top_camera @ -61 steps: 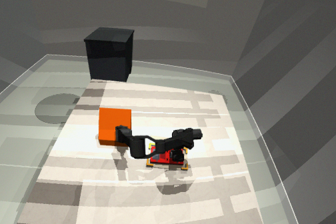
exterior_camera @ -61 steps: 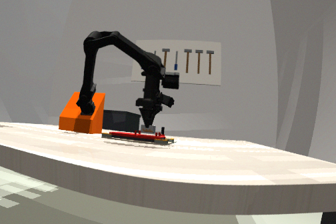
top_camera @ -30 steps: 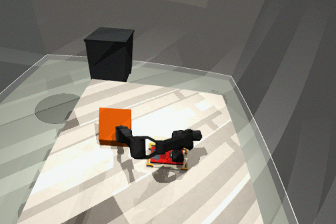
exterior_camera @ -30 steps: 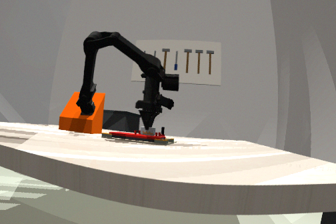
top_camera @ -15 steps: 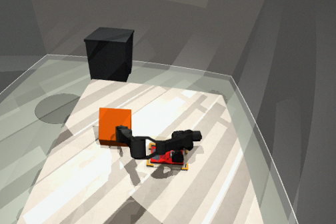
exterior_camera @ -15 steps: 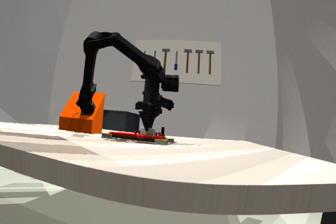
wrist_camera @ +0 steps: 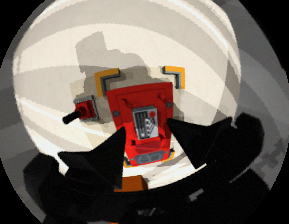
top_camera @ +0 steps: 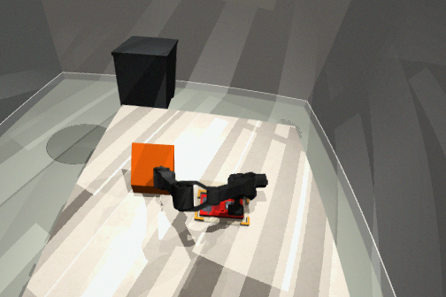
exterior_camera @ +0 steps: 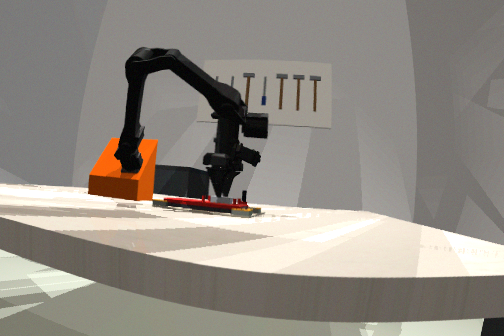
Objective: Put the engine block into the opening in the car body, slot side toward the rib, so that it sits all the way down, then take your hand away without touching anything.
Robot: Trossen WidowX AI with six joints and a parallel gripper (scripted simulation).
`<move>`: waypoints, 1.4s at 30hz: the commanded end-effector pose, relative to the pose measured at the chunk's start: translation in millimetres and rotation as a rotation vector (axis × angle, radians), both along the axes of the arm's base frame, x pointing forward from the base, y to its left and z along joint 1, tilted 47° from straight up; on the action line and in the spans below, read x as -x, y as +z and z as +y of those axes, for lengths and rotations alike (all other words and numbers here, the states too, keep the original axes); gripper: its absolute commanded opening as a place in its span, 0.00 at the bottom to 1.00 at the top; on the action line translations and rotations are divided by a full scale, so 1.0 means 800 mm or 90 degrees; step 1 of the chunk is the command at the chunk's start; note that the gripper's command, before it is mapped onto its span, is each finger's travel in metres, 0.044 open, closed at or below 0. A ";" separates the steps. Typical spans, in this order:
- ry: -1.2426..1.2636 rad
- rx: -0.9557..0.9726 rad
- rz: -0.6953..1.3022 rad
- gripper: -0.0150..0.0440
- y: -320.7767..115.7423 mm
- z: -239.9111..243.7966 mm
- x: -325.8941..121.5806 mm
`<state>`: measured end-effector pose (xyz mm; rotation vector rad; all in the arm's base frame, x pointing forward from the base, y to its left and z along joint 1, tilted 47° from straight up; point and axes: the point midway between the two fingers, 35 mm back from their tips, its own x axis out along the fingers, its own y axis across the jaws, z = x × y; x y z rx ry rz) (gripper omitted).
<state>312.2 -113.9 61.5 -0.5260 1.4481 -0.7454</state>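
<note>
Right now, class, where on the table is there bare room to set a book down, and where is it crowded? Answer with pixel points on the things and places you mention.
The table (top_camera: pixel 269 247) (exterior_camera: pixel 309 260) looks bare along its near edge, below the yellow corner brackets (top_camera: pixel 245 221) (wrist_camera: pixel 107 76). Crowding: around the red car body (top_camera: pixel 220 213) (exterior_camera: pixel 184 202) (wrist_camera: pixel 140 91), under the gripper (exterior_camera: pixel 223 192) (wrist_camera: pixel 145 124).

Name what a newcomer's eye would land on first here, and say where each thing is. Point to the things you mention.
Probably the bright orange block (top_camera: pixel 151 161) (exterior_camera: pixel 115 186) (wrist_camera: pixel 132 183), standing at the foot of the black arm. Next comes the red car body (top_camera: pixel 211 213) (exterior_camera: pixel 184 202) (wrist_camera: pixel 140 92), set among yellow-edged corner brackets (top_camera: pixel 199 217) (exterior_camera: pixel 241 212) (wrist_camera: pixel 106 76) on the table, with the grey engine block (exterior_camera: pixel 223 200) (wrist_camera: pixel 145 123) in its middle and the open gripper (exterior_camera: pixel 223 195) (wrist_camera: pixel 145 124) over it.
</note>
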 end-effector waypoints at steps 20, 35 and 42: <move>0.002 0.003 0.002 1.00 0.012 0.013 0.000; 0.002 0.003 0.002 0.33 0.012 0.013 0.000; 0.002 0.003 0.002 0.25 0.012 0.013 0.000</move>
